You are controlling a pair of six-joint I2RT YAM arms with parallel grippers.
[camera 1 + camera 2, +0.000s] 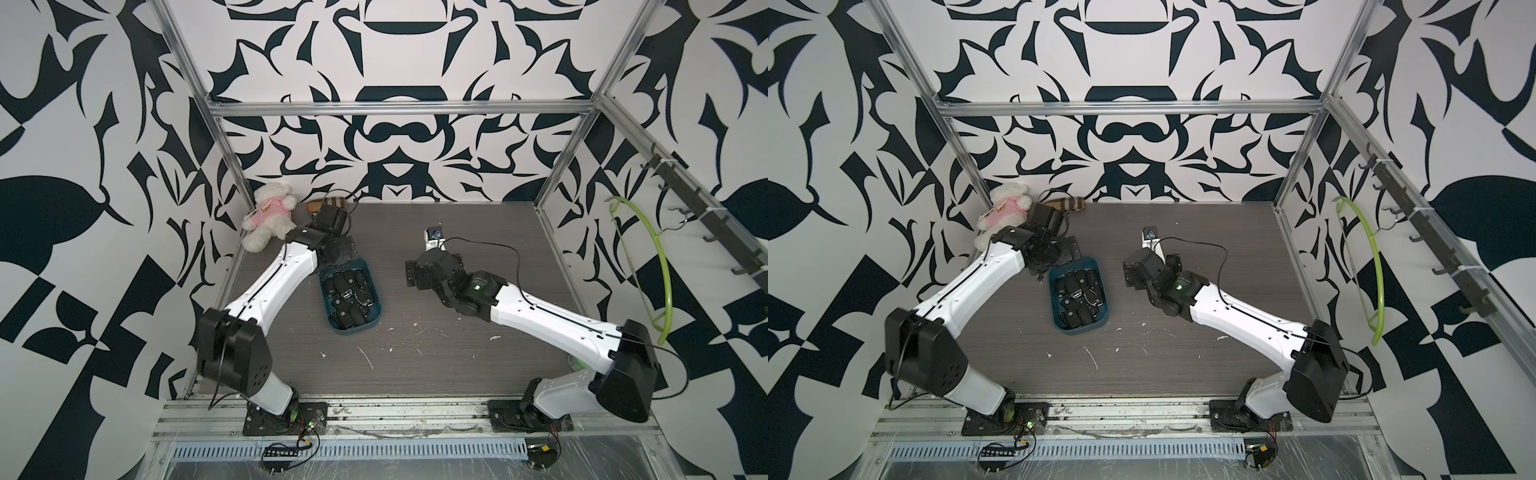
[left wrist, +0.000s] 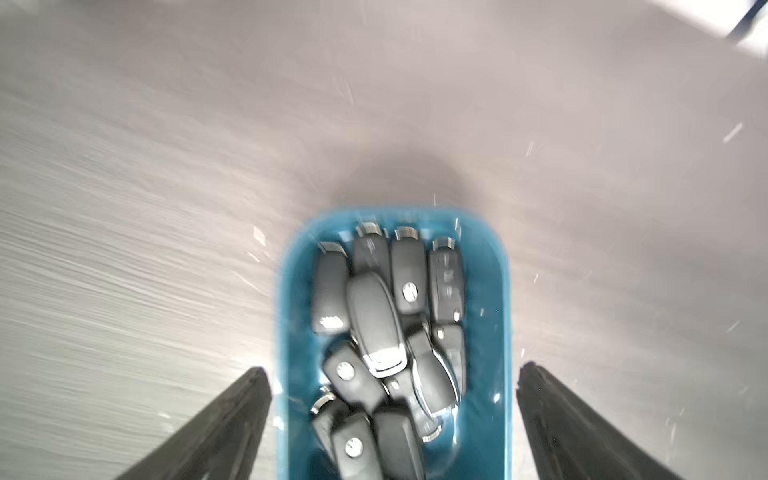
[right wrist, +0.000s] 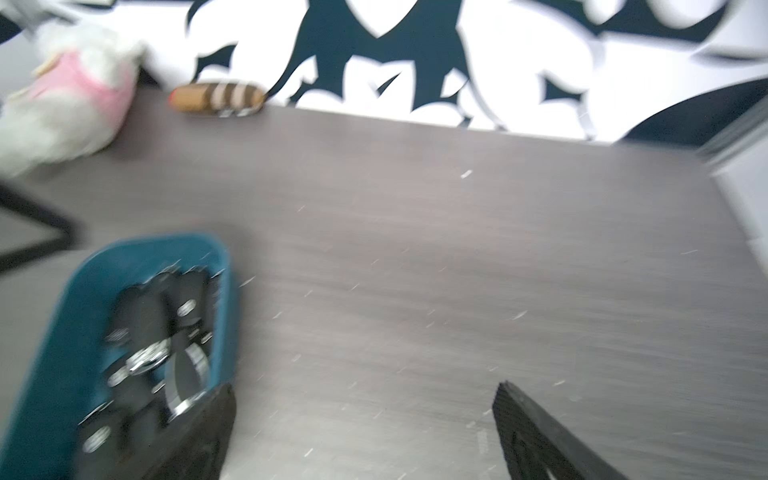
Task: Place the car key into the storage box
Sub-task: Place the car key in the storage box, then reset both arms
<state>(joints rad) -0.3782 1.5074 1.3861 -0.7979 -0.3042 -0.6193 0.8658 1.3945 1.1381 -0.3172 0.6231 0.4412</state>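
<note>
Grey woodgrain table (image 1: pixel 436 353), black-white patterned walls (image 1: pixel 399 137), left pincer (image 2: pixel 394 368) and right pincer (image 3: pixel 365 387) gaping, empty

The box (image 2: pixel 293 353) is smooth, glossy teal plastic. The keys (image 2: pixel 374 316) in it are dark matt plastic with shiny metal trim. The tabletop (image 1: pixel 415 345) is matt grey wood grain, flecked white. The teddy (image 1: pixel 268 218) is white plush in pink cloth; the pouch (image 3: pixel 218 96) plaid fabric. The right tool (image 3: pixel 365 388) has black, matt, ribbed fingers (image 3: pixel 528 419).

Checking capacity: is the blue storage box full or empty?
Mostly full: overlapping black car keys cover nearly all of the storage box floor.
</note>
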